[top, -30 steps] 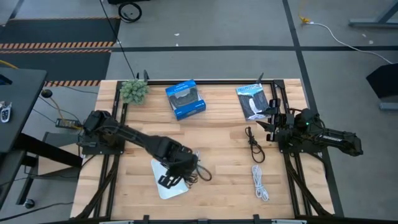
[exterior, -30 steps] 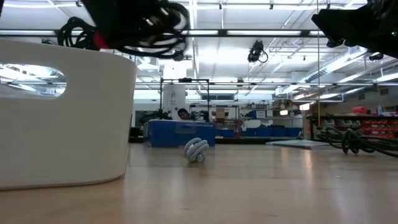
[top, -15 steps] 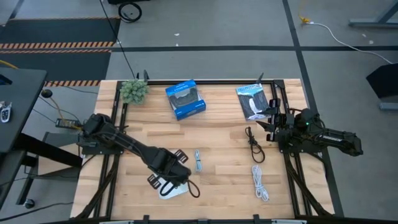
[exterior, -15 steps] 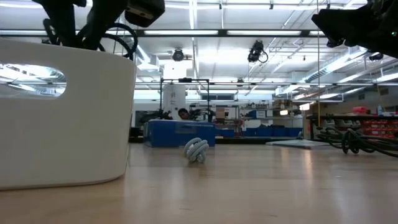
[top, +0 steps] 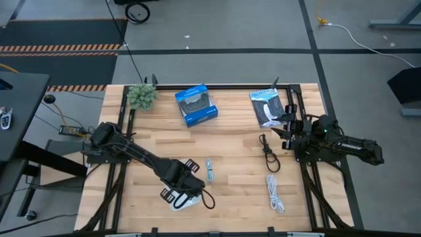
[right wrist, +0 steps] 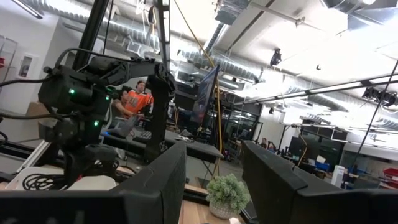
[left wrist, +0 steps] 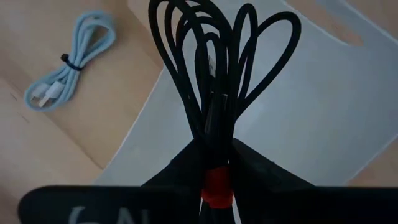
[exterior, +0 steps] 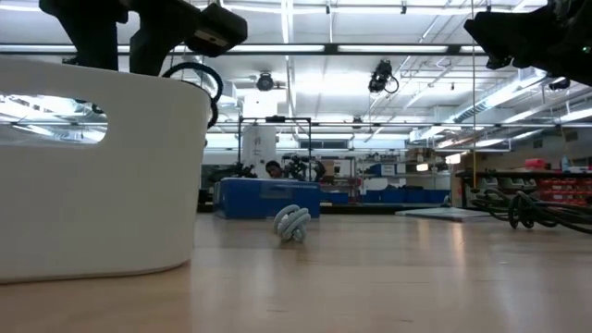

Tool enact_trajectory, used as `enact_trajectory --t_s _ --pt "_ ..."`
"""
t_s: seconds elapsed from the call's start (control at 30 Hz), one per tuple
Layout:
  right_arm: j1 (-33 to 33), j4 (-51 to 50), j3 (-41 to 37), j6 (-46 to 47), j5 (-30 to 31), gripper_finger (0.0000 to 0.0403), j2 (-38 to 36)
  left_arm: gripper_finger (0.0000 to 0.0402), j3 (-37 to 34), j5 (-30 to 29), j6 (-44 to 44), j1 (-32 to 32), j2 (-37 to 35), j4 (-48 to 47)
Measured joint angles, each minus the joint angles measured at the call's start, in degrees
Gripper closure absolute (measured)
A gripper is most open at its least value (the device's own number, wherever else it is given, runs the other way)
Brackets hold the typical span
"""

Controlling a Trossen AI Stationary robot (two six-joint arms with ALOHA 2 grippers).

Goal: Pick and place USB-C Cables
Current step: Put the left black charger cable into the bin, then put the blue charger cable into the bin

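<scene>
Dangling the black-and-red cable by its bound end above the white bin, the left gripper has its fingers clamped, likely to drop it inside.

The left hand covers most of the white bin from above; the low view crops the bin's left side.

Sitting on wooden table: blue box at far edge, small green plant just left of it, black-and-white packaged item toward far right. White bin standing at near left, filling left of low view. Standing in background of right wrist view: person in orange.
</scene>
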Motion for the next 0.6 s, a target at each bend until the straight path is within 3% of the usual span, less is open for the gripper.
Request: enact_trajectory --t_s 0.2,0.6 --pt "0.0 0.0 0.0 0.0 0.0 0.0241 0.0 0.031 -0.1 0.1 -1.5 -0.4 1.2 0.3" --pt "0.0 0.7 0.0 0.0 0.0 0.0241 0.0 0.0197 2.0 -1.7 -2.9 -0.1 1.4 -0.9"
